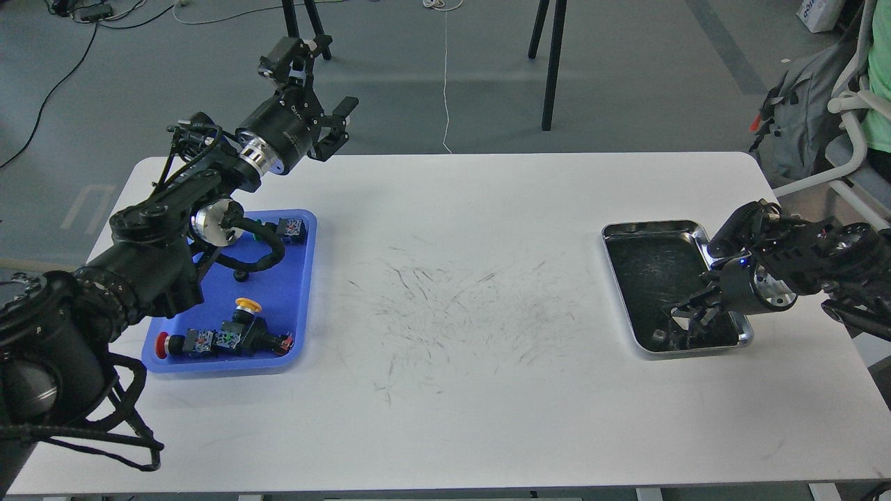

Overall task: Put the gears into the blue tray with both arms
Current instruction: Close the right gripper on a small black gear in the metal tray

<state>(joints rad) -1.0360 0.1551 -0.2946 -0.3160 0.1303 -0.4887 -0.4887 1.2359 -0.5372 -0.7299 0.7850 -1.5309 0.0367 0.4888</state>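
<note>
The blue tray (296,299) lies at the table's left with several coloured push-button switches in it. A tiny black gear (241,276) rests on its floor near the middle. My left gripper (338,129) hangs open and empty, high over the table's far-left edge, beyond the tray. My right gripper (686,314) hovers low over the front end of the steel tray (654,227). Its dark fingers blend with the tray's dark bottom, so their state is unclear. A small dark round piece (658,339), possibly a gear, lies in the steel tray's front-left corner.
Red, yellow and green push-button switches (230,337) sit along the blue tray's front and back. My left arm's links and cable loop (257,254) overhang that tray. The white table (452,299) between the trays shows only dark scuff marks. A chair and backpack (800,118) stand at the right.
</note>
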